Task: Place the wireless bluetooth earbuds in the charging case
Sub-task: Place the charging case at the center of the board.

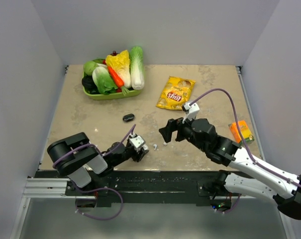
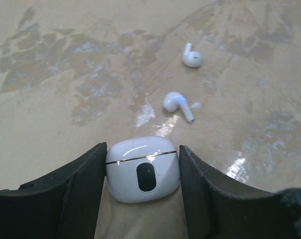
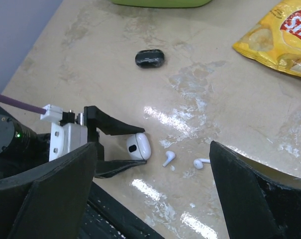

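The left hand (image 2: 143, 149) pinches the closed white charging case (image 2: 143, 172) between both fingers, low on the surface (image 2: 65, 74). Just right of it, the nearer earbud (image 2: 177, 103) and the farther earbud (image 2: 192, 57) lie on the surface, apart, outside the case. Further right, the right hand (image 1: 169, 133) hovers spread wide, holding nothing.

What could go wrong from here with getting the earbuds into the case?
The charging case, pinched by the left gripper, looks closed, so neither bud can go in yet. The two white earbuds are tiny beside the open right gripper; its fingers may skid them across the glossy table. They lie close together, so grabbing one may knock the other.
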`<state>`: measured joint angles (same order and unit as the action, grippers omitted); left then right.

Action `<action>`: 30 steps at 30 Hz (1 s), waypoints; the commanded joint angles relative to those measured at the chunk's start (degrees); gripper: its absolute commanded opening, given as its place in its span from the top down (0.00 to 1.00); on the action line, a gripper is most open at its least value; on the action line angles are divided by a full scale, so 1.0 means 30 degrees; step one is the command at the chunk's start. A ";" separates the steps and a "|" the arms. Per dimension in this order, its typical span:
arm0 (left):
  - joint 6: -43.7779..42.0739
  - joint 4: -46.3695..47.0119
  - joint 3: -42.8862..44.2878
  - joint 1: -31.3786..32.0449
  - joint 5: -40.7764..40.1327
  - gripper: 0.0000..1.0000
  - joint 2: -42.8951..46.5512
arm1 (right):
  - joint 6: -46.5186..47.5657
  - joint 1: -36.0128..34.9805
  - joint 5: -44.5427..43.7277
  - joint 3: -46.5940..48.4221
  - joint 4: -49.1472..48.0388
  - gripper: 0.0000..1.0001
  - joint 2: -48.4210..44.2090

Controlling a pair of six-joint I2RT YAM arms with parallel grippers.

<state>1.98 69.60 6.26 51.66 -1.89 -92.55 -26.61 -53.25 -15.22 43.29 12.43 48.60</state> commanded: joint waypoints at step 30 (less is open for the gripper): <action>0.0940 1.0560 0.1047 -0.0575 0.1602 1.00 0.2431 | -0.0036 -0.0061 -0.0109 -0.1361 -0.0685 0.03 0.1705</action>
<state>-3.77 72.27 7.31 52.38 10.87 -86.06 -25.12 -53.25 -11.62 39.86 12.01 55.46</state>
